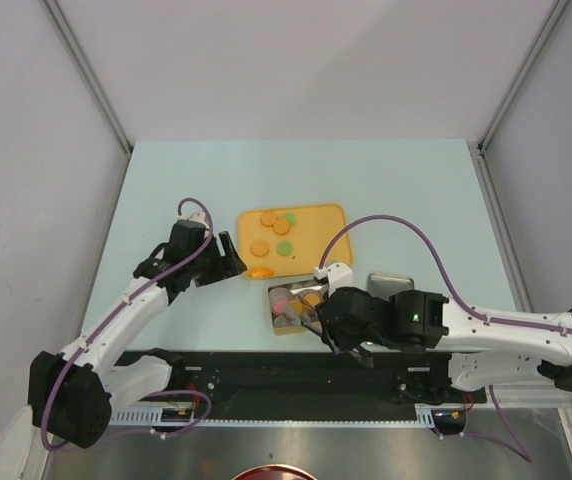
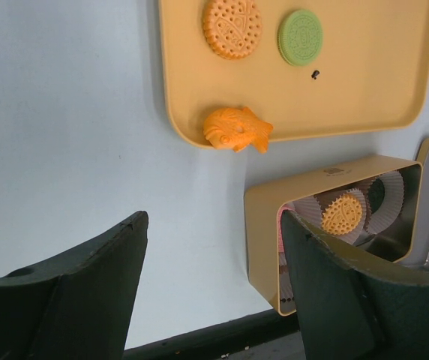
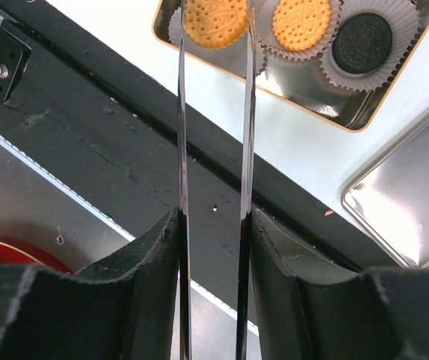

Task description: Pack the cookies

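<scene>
Cookie in play: one orange cookie [image 3: 214, 21] in a corner of the tin [image 3: 304, 103]. White crinkled paper shows at its edges.
Relation to the tool: the cookie sits exactly between the two thin blades of the tongs [image 3: 182, 135], one blade along each side. The blades run straight out from the gripper toward it. I cannot tell whether it is pinched or already resting.
Neighbours in the tin: a second orange cookie [image 3: 301, 24] and a black cookie [image 3: 361, 43], each in its own paper cup [image 3: 406, 16].
Right gripper [image 3: 213, 247]: clamped on the tongs, above the table's near edge and just short of the tin.
Lid [image 3: 402, 210]: lying flat just beside the tin.
Cookies not yet packed: round orange and green ones on the tray [image 1: 331, 212], which lies beyond the tin. A fish-shaped cookie [image 2: 237, 129] rests on the tray's near corner rim.
Left gripper [image 2: 213, 225]: jaws apart, empty, near that tray corner. It is the closer arm to the fish-shaped cookie.
Likely next: let the blades spread, then reach forward over the tin to the tray.
</scene>
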You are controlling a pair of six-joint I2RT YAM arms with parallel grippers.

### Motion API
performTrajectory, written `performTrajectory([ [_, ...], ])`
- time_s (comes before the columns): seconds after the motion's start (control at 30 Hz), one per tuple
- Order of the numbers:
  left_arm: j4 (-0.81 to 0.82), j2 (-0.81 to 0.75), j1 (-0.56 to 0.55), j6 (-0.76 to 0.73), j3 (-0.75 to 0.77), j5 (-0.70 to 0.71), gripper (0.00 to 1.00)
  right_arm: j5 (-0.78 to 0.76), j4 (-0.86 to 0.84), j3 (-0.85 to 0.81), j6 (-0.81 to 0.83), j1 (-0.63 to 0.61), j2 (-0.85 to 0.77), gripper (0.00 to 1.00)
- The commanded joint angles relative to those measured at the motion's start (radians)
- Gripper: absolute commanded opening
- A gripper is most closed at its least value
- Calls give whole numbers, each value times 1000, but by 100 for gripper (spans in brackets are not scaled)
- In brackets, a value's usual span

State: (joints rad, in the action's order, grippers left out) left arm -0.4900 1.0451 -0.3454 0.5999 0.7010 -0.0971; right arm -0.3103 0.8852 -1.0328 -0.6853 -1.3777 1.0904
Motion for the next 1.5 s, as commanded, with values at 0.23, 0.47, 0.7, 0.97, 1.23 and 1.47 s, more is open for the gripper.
performTrajectory([
  [0.23, 8, -23, 5, -14, -1, 5, 77, -26, -6, -12, -33, -24, 19, 38],
  [0.47, 10, -23, 5, -14, -3, 4, 77, -33, -12, -12, -33, -27, 26, 44],
  [0.7, 8, -25, 5, -14, -3, 5, 77, -46, -18, -21, -25, -27, 54, 54],
  [0.97, 10, -20, 5, -15, -1, 5, 77, -53, -14, -53, -23, -29, 52, 56],
  [1.23, 11, -22, 5, -15, -3, 7, 77, -148, 3, -99, -45, -32, -3, 55],
  [1.47, 10, -22, 5, -15, -1, 5, 77, -156, 96, -87, -63, 6, 5, 27],
])
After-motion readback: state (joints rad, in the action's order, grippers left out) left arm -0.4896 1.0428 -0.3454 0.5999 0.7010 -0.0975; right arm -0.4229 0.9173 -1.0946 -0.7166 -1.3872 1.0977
